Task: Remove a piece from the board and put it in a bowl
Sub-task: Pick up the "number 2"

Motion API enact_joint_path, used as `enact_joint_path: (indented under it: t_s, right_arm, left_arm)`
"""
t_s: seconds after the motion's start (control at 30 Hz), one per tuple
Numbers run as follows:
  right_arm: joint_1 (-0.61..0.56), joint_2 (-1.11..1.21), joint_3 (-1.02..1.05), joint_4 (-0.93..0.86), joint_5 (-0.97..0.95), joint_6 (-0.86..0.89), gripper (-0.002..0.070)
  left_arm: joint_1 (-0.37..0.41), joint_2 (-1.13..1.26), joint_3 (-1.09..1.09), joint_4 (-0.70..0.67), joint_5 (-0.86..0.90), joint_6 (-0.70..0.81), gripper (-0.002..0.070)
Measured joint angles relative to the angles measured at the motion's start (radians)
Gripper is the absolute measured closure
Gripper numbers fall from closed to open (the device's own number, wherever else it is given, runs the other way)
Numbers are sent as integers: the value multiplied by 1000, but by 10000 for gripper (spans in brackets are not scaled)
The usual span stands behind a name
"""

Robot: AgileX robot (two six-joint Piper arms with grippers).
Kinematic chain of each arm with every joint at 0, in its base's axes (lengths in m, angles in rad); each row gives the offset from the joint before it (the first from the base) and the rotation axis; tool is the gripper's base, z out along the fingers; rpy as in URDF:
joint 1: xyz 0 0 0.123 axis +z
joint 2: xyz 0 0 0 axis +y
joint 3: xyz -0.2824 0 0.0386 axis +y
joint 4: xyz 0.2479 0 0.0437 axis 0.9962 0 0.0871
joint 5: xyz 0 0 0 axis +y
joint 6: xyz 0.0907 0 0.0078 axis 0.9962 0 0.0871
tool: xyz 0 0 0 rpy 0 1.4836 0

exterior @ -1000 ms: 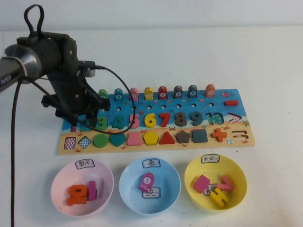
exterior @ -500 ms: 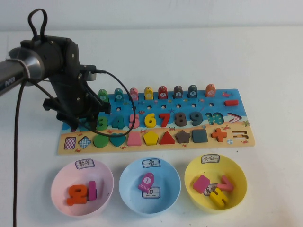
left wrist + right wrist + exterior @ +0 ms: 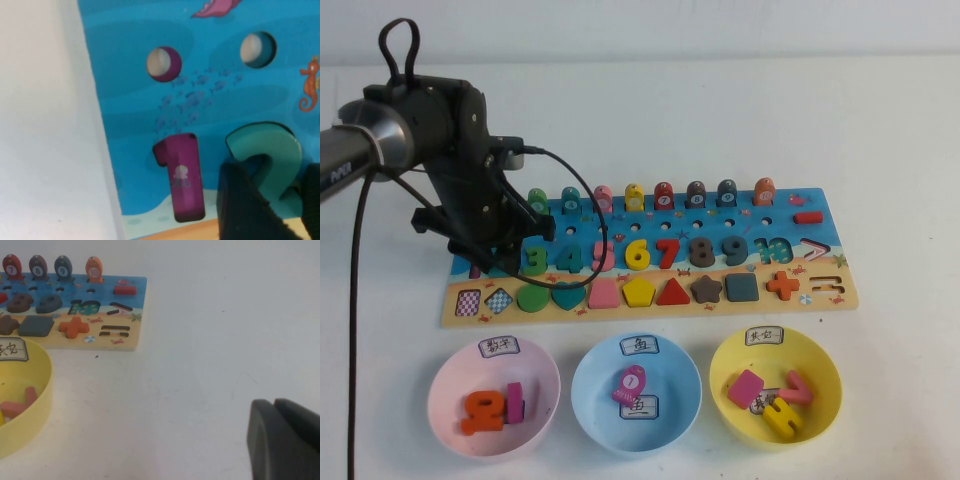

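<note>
The piece (image 3: 265, 145), a teal "2", lies in the numeral row at the left end of the board (image 3: 840, 240). My left gripper (image 3: 500, 255) is down over that spot and hides the piece in the high view. In the left wrist view the left gripper (image 3: 272, 185) has one dark finger (image 3: 240, 205) against each side of the numeral's lower part, shut on it. The pink bowl (image 3: 445, 372) sits in front of the board's left end, holding an orange and a magenta numeral. My right gripper (image 3: 275, 405) rests shut over bare table, right of the board.
An empty purple "1" (image 3: 182, 180) slot lies right beside the piece. A light blue bowl (image 3: 590, 385) and a yellow bowl (image 3: 825, 375) stand in a row to the right of the pink one. The left arm's black cable (image 3: 590, 215) loops over the board.
The left arm dropped slightly onto the board's left end and has since held still. Bowls and the other pieces have not moved.
</note>
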Motion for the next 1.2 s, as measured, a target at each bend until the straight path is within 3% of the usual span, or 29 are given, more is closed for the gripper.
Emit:
enact_joint_path:
  t_s: [1.2]
  right_arm:
    - [0,0,0,0,0,0,694]
  left_arm:
    - [0,-33,0,0,8,35,467]
